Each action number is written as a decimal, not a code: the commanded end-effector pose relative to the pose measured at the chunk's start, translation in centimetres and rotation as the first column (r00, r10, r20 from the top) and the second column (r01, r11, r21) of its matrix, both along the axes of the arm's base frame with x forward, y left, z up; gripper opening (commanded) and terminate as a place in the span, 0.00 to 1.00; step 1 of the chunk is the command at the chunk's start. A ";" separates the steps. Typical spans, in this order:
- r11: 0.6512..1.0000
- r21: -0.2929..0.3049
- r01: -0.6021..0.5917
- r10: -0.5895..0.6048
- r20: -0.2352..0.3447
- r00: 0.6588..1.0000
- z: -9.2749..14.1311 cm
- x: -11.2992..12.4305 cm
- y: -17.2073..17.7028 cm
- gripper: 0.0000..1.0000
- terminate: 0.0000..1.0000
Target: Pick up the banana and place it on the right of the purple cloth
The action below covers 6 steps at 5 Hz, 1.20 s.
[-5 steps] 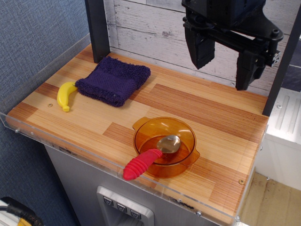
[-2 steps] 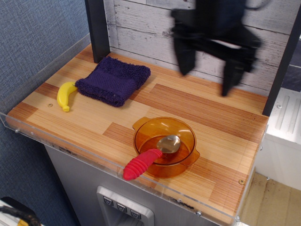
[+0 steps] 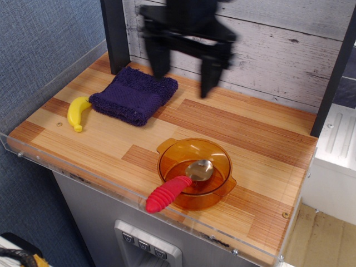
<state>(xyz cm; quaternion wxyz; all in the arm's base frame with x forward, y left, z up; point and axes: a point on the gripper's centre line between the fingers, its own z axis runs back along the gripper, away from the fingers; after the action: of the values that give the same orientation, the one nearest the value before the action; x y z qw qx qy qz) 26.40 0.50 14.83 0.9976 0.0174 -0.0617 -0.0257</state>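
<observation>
The yellow banana lies on the wooden table at the left, just left of the purple cloth and touching or nearly touching its left edge. The cloth is a folded pad at the back left. My gripper is black and motion-blurred, high above the table at the back, over the cloth's right end. Its two fingers hang wide apart with nothing between them. It is well to the right of and above the banana.
An orange transparent bowl stands at the front centre with a red-handled spoon resting in it. A black post rises at the back left. A clear plastic rim runs along the table's front and left edges.
My gripper has swept from the back right to the left, from above the right part of the table to above the cloth's right end. It stays open. Nothing else moved.
</observation>
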 end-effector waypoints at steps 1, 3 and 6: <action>0.981 0.052 -0.187 0.188 -0.033 0.982 -2.5 -1.7 8.7 1.00 0.00; 0.965 0.082 -0.250 0.250 0.006 0.968 -5.7 -0.9 14.2 1.00 0.00; 0.976 0.028 -0.216 0.215 0.036 0.976 -10.0 0.9 19.1 1.00 0.00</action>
<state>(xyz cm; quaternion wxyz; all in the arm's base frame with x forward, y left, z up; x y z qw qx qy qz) 27.66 18.99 3.24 0.9948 0.0277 -0.0566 0.0796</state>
